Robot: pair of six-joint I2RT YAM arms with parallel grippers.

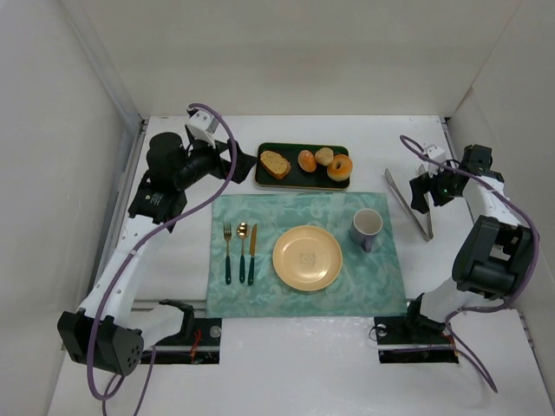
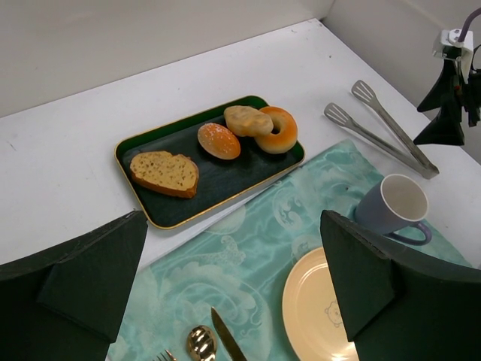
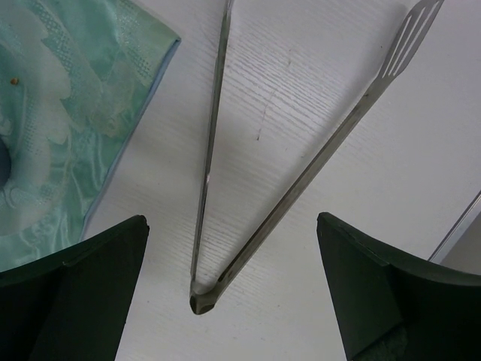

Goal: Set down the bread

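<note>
The bread (image 1: 324,156) is a small pale tan bun on the dark green tray (image 1: 295,179), lying between an orange-brown roll (image 1: 306,160) and a ring-shaped bagel (image 1: 340,167). In the left wrist view the bread (image 2: 248,120) leans against the bagel (image 2: 278,131). My left gripper (image 1: 245,162) hovers just left of the tray, open and empty (image 2: 233,226). The yellow plate (image 1: 307,257) sits on the teal placemat (image 1: 260,295). My right gripper (image 1: 423,196) is open over the metal tongs (image 3: 285,195), its fingers either side of the hinge end and apart from it.
A cut bread slice (image 1: 275,164) lies at the tray's left end. A grey-blue mug (image 1: 367,229) stands right of the plate. Fork, spoon and knife (image 1: 240,251) lie left of it. The tongs (image 1: 408,204) rest on the white table beside the placemat. White walls enclose the table.
</note>
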